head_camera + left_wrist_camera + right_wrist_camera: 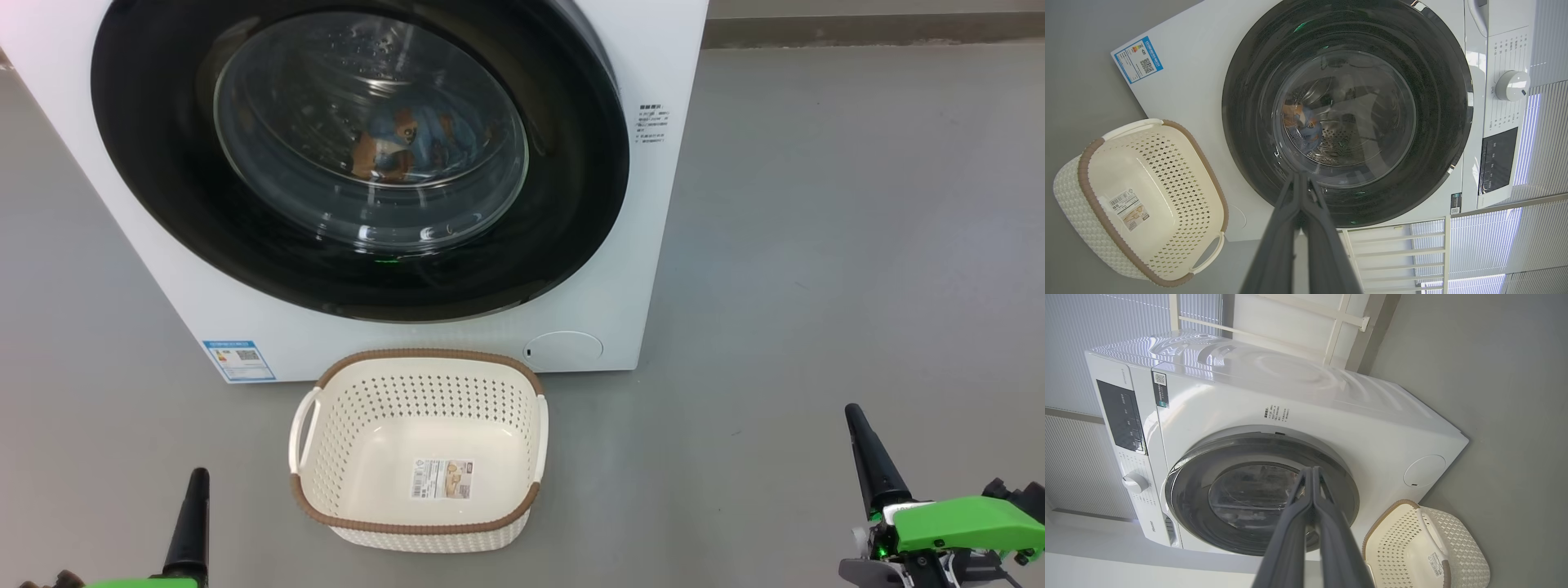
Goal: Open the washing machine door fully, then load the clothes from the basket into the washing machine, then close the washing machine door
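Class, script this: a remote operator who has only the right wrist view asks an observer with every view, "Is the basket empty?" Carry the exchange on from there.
Observer: Yes. The head view looks straight into the basket: nothing in it but a label on its base.
Operator: Where are the clothes?
Observer: Blue bear-print clothes lie inside, behind the glass of the shut washing machine door.
Operator: And the left gripper?
Observer: The left gripper is shut on nothing, low to the basket's left.

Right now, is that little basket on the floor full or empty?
Empty: the basket shows its bare base and label, and the bear-print clothes lie behind the washing machine door glass.
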